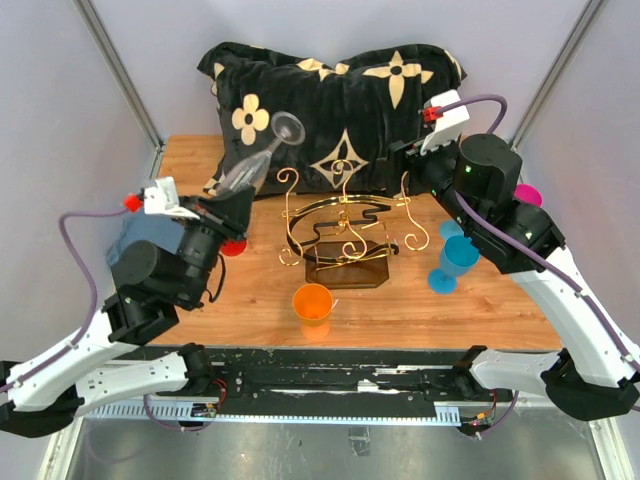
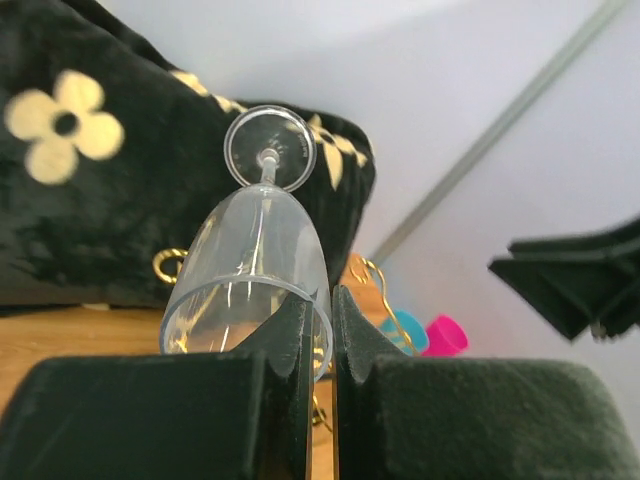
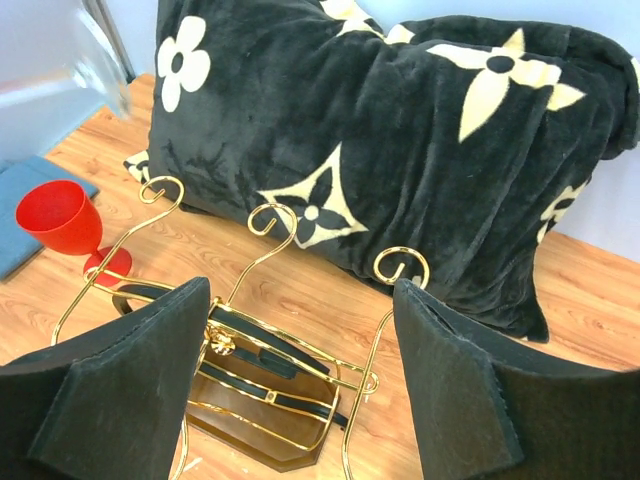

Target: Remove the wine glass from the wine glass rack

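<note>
No writing, number or brand name can be read anywhere; the black pillow (image 1: 340, 110) carries only cream flower and four-pointed star motifs.

I get bright, even light from overhead, with no hard glare. The top camera is sharp throughout; the orange cup (image 1: 313, 303) and the blue goblet (image 1: 455, 262) throw only faint, soft shadows on the table (image 1: 250, 300). On the left wrist feed the wine glass (image 2: 250, 260) is crisp, with thin white streaks on its bowl. The pillow (image 2: 100, 200) behind it is blurred, and the near fingers (image 2: 280, 350) of the left gripper (image 2: 322, 300) look soft. On the right wrist feed the pillow is sharp, the glass at far left a pale smear.
</note>
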Available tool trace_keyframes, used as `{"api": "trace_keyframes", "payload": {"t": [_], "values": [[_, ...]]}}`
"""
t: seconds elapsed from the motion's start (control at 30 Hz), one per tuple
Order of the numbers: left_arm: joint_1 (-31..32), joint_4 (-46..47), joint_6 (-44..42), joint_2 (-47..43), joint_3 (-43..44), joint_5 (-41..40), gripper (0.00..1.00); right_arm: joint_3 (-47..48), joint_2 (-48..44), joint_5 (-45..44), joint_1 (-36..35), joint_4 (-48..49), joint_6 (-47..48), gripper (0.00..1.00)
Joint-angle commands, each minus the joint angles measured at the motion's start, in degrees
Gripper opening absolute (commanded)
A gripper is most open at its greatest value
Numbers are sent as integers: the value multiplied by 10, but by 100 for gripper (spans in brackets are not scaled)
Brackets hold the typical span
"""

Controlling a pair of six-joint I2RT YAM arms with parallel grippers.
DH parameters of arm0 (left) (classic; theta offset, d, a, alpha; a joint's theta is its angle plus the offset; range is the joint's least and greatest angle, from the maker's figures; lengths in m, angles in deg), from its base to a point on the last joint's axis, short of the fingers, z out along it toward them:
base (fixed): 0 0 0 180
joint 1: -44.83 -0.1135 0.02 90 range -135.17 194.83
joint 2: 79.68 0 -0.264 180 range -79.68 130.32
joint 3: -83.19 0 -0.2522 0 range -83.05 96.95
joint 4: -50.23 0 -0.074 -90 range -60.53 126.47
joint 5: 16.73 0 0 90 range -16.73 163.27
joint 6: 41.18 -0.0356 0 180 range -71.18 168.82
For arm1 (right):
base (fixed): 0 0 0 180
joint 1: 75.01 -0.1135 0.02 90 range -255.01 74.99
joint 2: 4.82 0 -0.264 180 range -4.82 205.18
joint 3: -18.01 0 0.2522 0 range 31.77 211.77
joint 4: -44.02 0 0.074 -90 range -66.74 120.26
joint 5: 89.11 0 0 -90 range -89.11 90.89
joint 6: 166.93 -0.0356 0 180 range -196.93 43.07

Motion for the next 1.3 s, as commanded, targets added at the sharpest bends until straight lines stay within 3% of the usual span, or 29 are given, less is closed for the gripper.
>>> {"api": "trace_keyframes", "payload": {"t": [0.0,0.1,0.23,0.33,0.43,0.63,0.77,1.03,1.17,1.27], "values": [[-2,-131,-33,53,123,-140,0,-7,-6,-23,11,-9,9,75],[-2,-292,27,116,228,-221,1,12,16,-23,23,-44,5,76],[-3,-530,121,216,384,-247,1,33,38,-20,35,-80,-2,78],[-8,-704,195,293,502,-227,0,19,31,-19,40,-72,-8,78],[-33,-786,234,336,560,-154,1,6,22,-20,46,-64,-14,78],[-83,-810,282,306,503,-51,0,-1,16,-19,60,-70,-14,79],[-120,-803,279,300,439,39,1,43,63,43,112,-135,-34,82],[-141,-692,256,281,289,187,1,30,80,99,172,-144,-56,90],[-166,-642,237,283,215,247,1,21,81,106,182,-144,-58,100],[-171,-631,223,297,193,262,0,18,82,107,190,-145,-60,98]]}}
